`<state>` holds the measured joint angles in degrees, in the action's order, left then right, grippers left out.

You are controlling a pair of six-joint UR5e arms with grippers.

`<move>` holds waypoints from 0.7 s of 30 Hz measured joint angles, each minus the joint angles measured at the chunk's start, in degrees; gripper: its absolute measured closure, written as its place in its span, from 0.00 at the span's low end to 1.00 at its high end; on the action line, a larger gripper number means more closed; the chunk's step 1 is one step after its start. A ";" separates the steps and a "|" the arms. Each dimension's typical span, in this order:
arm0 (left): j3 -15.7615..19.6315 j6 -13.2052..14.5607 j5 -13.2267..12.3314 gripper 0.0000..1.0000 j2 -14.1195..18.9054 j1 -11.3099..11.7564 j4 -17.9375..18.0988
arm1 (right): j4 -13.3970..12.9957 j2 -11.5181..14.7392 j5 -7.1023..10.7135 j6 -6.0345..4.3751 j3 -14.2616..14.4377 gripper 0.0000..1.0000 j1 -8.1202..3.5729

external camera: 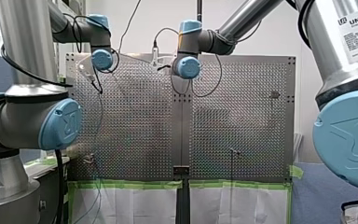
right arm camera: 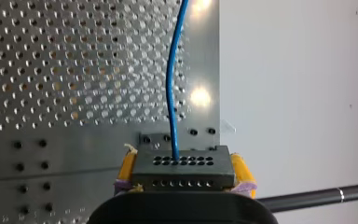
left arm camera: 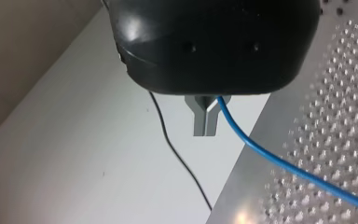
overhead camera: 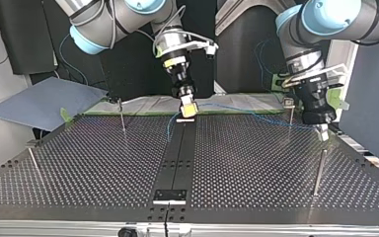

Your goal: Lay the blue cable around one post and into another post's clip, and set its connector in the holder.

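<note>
Connector (right arm camera: 183, 168) pinched in down-tilted right jaws.

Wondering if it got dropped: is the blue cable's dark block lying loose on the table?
No, the connector sits clamped between the yellow pads of my right tool.

Quick tally, no fluff. Two arms: my left arm (overhead camera: 325, 19) and my right arm (overhead camera: 113, 19). That means two grippers too, the left gripper (overhead camera: 322, 129) and the right gripper (overhead camera: 187, 109).

One table (overhead camera: 256, 168), built from two perforated plates with one dark strip (overhead camera: 177, 153) down the middle.

Four thin posts, going by the top view:
- one post (overhead camera: 122, 116) at the table's far edge, left of the strip
- one post (overhead camera: 35, 165) by the left edge
- one post (overhead camera: 290, 118) at the far edge, right of the strip
- one post (overhead camera: 319, 170) by the right edge

One blue cable (right arm camera: 170, 93). One connector (right arm camera: 182, 168). One thin black cable (left arm camera: 177, 154). One blue-grey sheet (overhead camera: 39, 103) off the far left corner.
</note>
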<state>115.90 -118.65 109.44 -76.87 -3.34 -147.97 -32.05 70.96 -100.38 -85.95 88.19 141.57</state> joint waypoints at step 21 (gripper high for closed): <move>-6.80 -1.83 -4.38 1.00 -3.53 10.09 -2.72 | 3.17 -5.27 2.03 -0.58 -10.39 1.00 0.99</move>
<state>109.10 -120.48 105.06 -80.40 6.75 -150.68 -28.88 65.69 -98.35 -86.52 77.80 142.56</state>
